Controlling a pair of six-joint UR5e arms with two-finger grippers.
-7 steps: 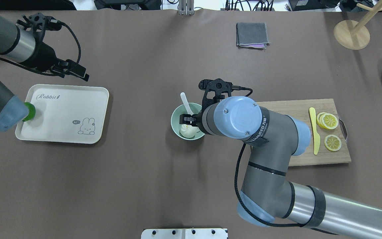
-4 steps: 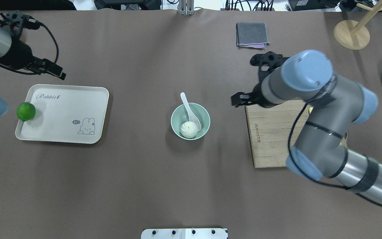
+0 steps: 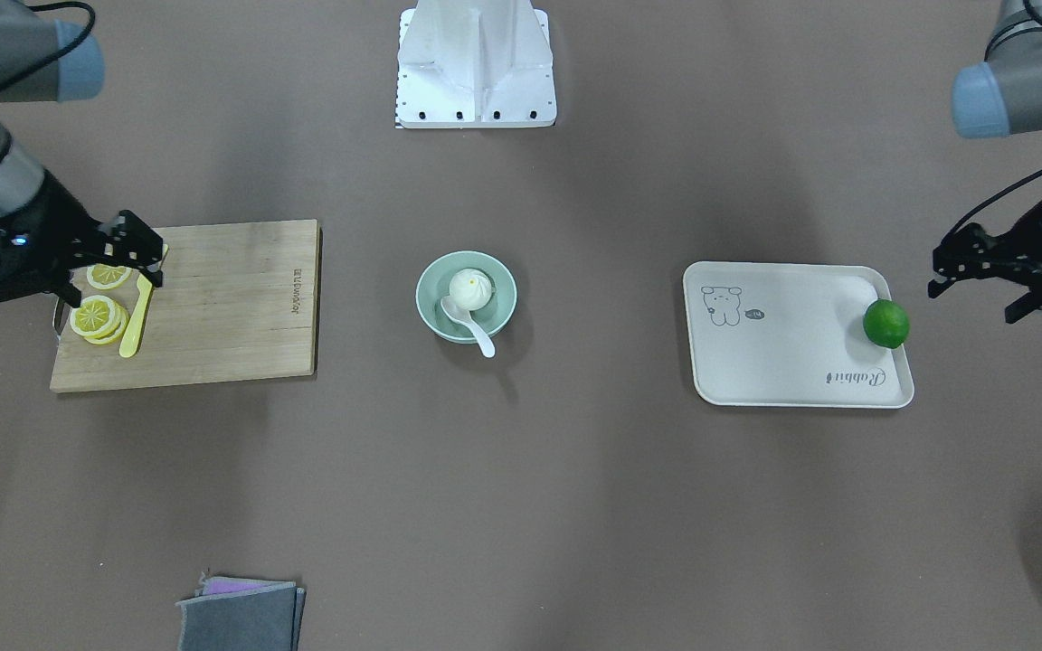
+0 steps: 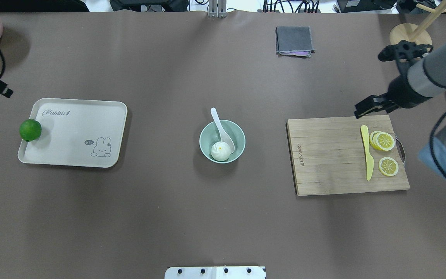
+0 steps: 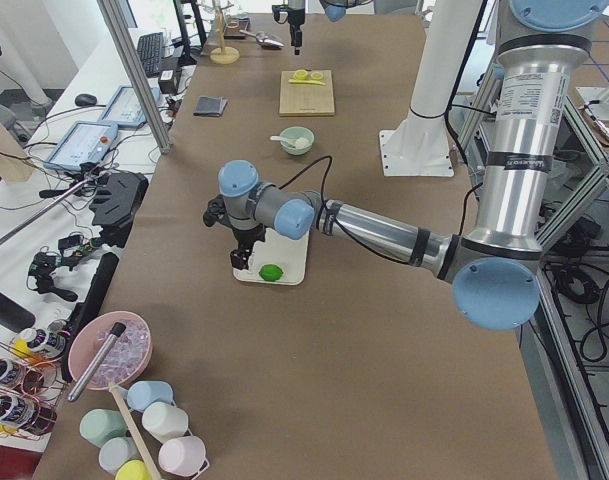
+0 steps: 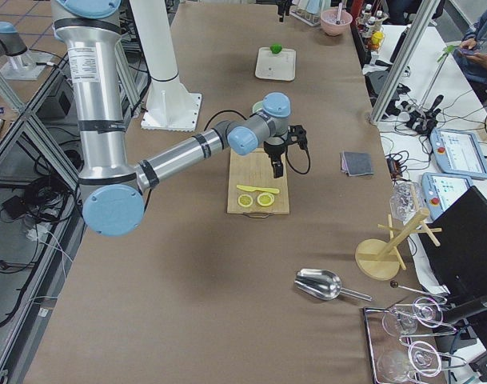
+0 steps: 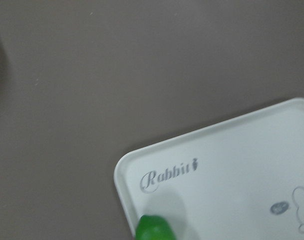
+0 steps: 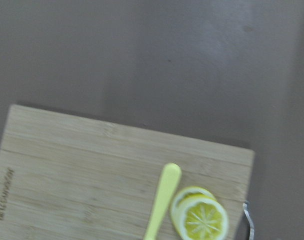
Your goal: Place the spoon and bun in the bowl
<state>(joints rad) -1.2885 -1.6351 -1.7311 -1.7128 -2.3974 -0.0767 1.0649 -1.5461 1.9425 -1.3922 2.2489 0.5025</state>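
1 bun [image 4: 220,150], 1 spoon [image 4: 218,124] in 1 bowl [image 4: 241,136], left fingers [image 3: 942,263], right fingers [image 3: 136,244] empty, spread wide

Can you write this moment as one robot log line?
bun in bowl | spoon in bowl, handle over rim | right gripper by cutting board, empty | left gripper beside tray, empty
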